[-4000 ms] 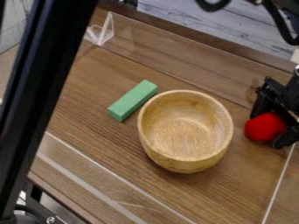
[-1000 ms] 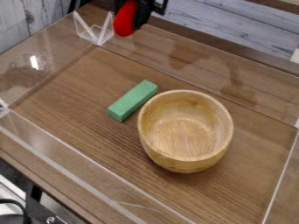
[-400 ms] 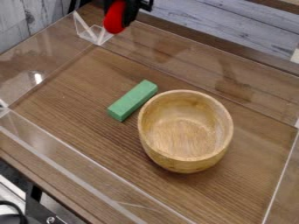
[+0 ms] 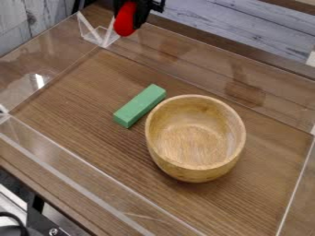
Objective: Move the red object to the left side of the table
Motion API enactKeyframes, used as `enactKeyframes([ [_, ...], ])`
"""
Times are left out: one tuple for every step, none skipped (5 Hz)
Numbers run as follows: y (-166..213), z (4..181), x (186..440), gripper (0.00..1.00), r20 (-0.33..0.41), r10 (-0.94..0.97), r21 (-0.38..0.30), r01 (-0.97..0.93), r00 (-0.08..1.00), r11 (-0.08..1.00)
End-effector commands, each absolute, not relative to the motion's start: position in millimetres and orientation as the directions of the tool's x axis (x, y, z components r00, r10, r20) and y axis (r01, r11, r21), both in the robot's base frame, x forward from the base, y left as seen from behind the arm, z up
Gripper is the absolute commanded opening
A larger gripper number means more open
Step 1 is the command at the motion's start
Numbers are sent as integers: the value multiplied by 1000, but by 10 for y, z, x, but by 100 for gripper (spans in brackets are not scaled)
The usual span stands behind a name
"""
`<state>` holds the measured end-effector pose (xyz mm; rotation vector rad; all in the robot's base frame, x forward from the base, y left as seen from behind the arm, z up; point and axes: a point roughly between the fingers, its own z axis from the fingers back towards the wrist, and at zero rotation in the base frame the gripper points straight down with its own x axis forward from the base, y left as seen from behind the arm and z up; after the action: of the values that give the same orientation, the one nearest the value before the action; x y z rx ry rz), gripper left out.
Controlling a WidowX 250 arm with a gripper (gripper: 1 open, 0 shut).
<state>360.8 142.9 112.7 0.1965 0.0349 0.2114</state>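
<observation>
Claw [image 4: 144, 11] closing around the red ball [image 4: 125, 18], as far as I am making out: its dark fingers are meeting the ball's upper edge at the top of my view, and their tips are partly hiding from me. I am working from left to right, taking the wooden bowl [image 4: 196, 138] as my landmark.

Farthest left of the bowl, and well beyond it, the clear plastic bracket [image 4: 99, 35] is standing by the table's far-left corner. Just right of that bracket, overlapping it from where I am watching, the ball is hanging beneath the claw, its lower end pointing down and slightly left. Nearer the bowl, just beside its left rim, the green block [image 4: 140, 106] is lying on the table [image 4: 74, 106].

What is deciding my next move is that the ball is lying below and a little left of the claw, so I am judging that lowering straight down would be risking a knock against the bracket.
</observation>
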Motion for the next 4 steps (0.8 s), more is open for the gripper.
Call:
enactKeyframes([
  [1516, 1327, 3674, 0, 50, 230, 196, -236, 972, 952],
  [1575, 1280, 3694, 0, 41, 250, 190, -253, 967, 948],
  [1614, 1242, 3707, 0, 34, 263, 183, -265, 964, 947],
  [1644, 1230, 3694, 0, 29, 271, 176, -272, 962, 946],
])
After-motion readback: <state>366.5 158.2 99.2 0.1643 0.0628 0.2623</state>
